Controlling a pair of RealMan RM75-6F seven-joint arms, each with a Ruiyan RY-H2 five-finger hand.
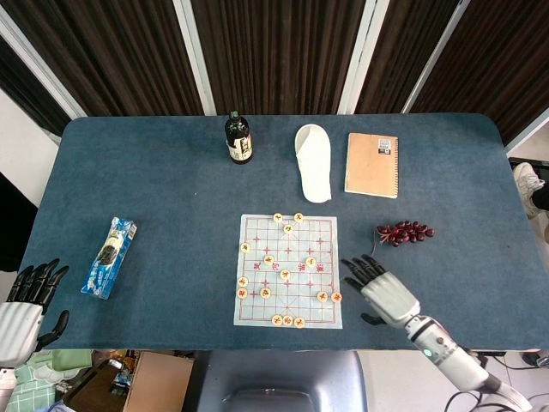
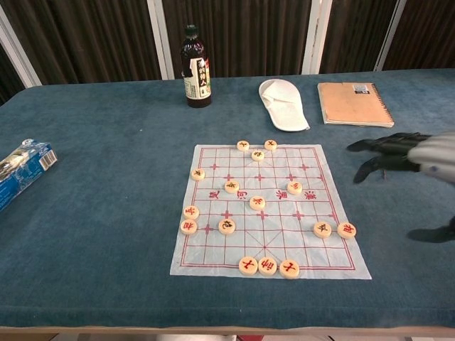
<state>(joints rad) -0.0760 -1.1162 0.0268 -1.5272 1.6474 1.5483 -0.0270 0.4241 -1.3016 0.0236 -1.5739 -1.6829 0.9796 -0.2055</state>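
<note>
Left hand [image 1: 24,302] only in head view.
</note>
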